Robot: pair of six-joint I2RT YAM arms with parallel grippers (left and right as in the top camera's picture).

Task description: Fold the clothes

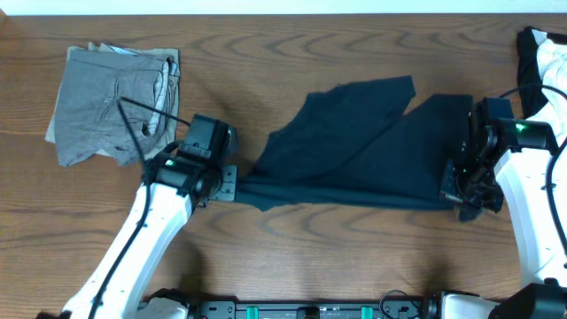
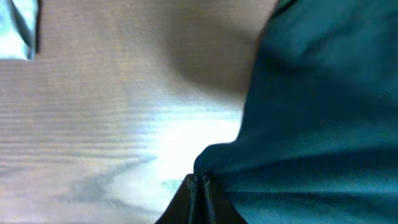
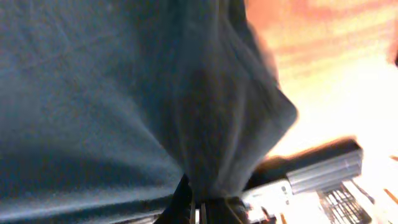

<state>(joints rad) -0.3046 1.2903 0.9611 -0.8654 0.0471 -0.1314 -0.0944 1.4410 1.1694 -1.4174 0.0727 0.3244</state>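
A dark navy T-shirt (image 1: 354, 151) is stretched across the middle of the wooden table between both arms. My left gripper (image 1: 232, 183) is shut on its left corner; in the left wrist view the fingers (image 2: 202, 190) pinch the T-shirt (image 2: 323, 124) at its edge. My right gripper (image 1: 454, 190) is shut on the right end, where the T-shirt (image 3: 124, 87) bunches into the fingers (image 3: 186, 199). Folded grey shorts (image 1: 115, 102) lie at the back left.
A black-and-white garment (image 1: 545, 62) lies at the right edge, behind the right arm (image 1: 532, 195). The left arm (image 1: 151, 230) reaches in from the front. A corner of the grey shorts (image 2: 18, 28) shows in the left wrist view.
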